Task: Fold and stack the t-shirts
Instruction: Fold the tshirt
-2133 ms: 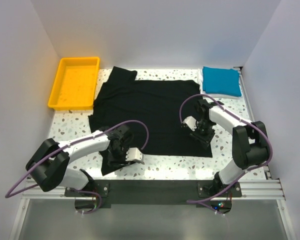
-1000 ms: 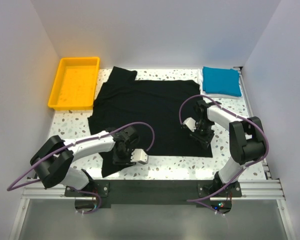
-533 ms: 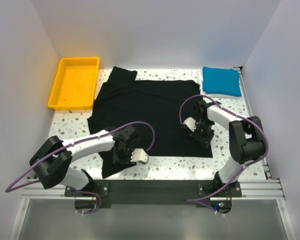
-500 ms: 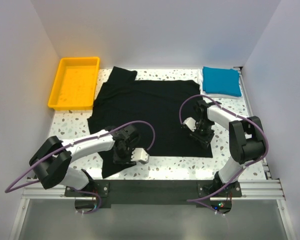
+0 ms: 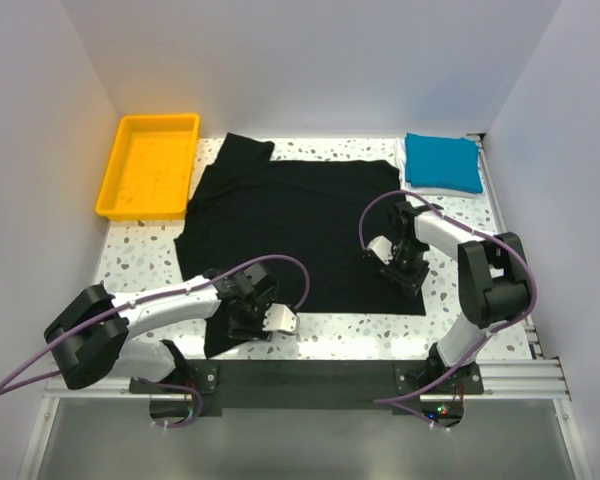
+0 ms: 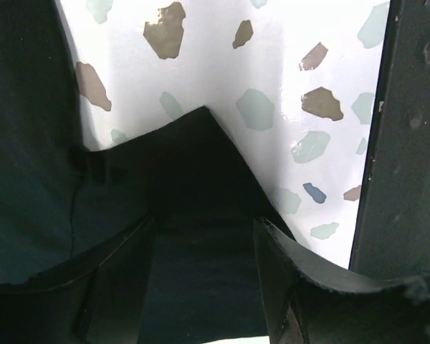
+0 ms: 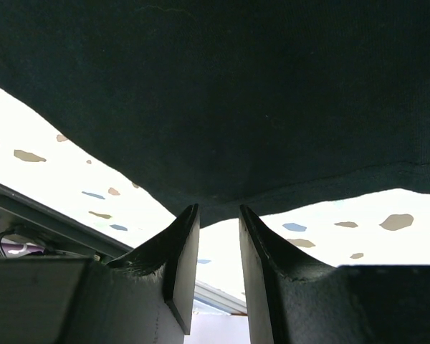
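Left gripper (image 6: pixel 204 223): fingers spread wide, straddling a pointed corner of the black t-shirt (image 5: pixel 300 215), with cloth lying between them
Right gripper (image 7: pixel 218 209): fingers drawn close, not yet nipping the shirt's hem, which bulges toward the tips
Black t-shirt: spread flat on the table (image 5: pixel 140 250), reaching ahead of both grippers
Blue t-shirt (image 5: pixel 442 162): folded, well beyond the right gripper, to its right
Yellow tray (image 5: pixel 115 195): far ahead of the left gripper, off to its left
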Controlling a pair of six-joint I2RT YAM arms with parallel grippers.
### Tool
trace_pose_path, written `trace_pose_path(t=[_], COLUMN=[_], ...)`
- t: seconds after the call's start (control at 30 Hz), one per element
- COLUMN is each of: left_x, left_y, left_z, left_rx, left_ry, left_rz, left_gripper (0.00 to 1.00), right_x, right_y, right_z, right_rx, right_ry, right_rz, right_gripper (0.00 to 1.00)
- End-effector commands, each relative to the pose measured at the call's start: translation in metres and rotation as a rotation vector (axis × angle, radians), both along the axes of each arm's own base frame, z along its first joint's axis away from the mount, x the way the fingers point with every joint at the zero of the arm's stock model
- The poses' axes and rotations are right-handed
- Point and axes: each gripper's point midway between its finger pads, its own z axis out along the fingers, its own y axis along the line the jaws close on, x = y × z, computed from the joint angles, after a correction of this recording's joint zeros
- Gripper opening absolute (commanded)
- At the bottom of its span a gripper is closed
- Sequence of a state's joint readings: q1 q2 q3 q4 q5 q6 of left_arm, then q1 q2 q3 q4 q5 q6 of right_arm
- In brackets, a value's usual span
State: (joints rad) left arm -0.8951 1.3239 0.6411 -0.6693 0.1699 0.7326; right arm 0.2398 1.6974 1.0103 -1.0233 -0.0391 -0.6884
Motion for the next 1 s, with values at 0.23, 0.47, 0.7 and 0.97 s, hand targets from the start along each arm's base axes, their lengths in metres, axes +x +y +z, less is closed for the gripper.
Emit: trace_pose_path(t=[0.23,0.47,0.7,0.97], left_x=[-0.022,-0.017,0.014,0.003], left_y=[0.002,-0.049,-0.094,-0.060], left_z=[-0.005,0.056,0.038,0.053], left_rx=[0.032,-0.074,-0.090,-0.124], left_ry=[0.059,0.152,0.152,0.063], left_rz=[-0.068,-0.144,-0.083,-0.079], left_gripper=[0.02,0.00,0.19,0.49], right_x=[0.004,0.004,0.001,0.006], right_y=[-0.005,-0.003,-0.005,-0.004], right_z=[-0.002,-0.004,-0.004,0.017], right_rx=[-0.019,-0.011,-0.013,0.012], right_ry=[-0.004,0.007,0.006,-0.045], right_rz=[-0.012,-0.014,-0.010,0.005], right_gripper=[0.32,0.32,0.31,0.32])
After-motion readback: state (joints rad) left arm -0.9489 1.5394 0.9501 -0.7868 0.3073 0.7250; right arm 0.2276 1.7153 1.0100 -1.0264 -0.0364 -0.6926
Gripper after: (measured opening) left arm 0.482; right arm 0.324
